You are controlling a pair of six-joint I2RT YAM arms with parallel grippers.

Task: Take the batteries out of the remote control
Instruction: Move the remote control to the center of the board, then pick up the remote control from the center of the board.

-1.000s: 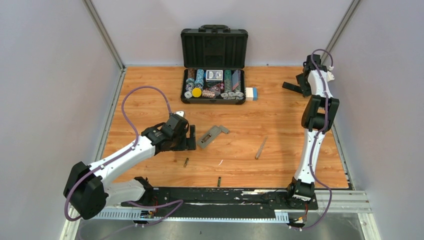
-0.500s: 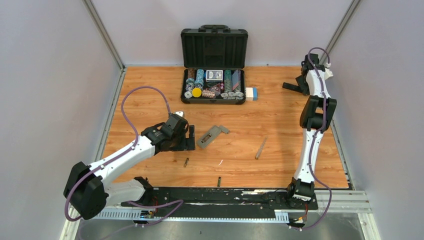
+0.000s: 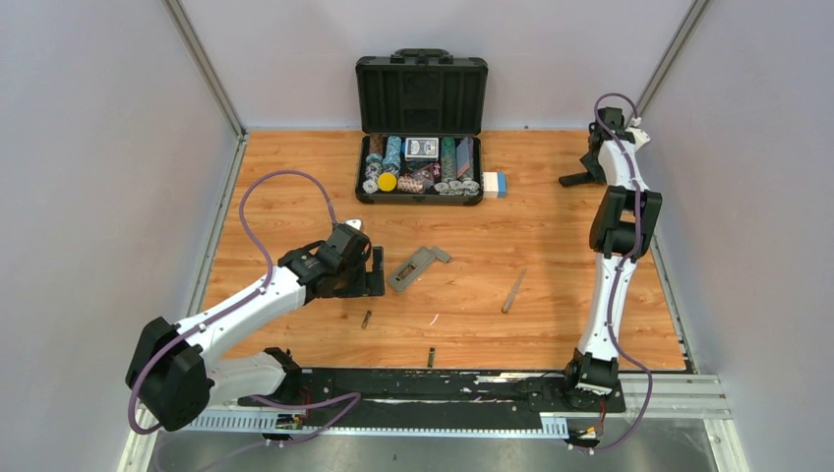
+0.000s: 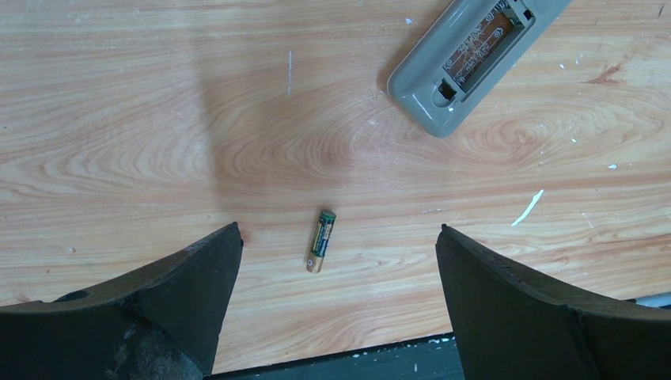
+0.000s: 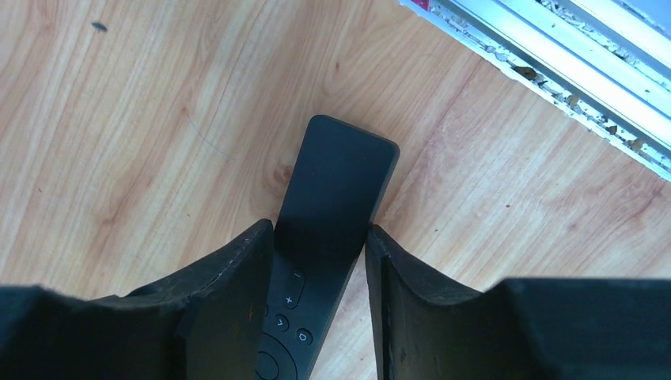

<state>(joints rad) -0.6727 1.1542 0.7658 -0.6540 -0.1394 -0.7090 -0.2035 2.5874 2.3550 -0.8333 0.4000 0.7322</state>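
Grey remote (image 4: 473,57), green-and-gold battery (image 4: 322,241), black remote (image 5: 336,198), on an orange wood-grain table (image 4: 158,119).

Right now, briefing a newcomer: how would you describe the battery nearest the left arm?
On the wooden table, find the grey remote lying open-backed mid-table. The battery sits just nearer the arms' bases, beside the left gripper. The other battery lies right at the black rail; this one does not.
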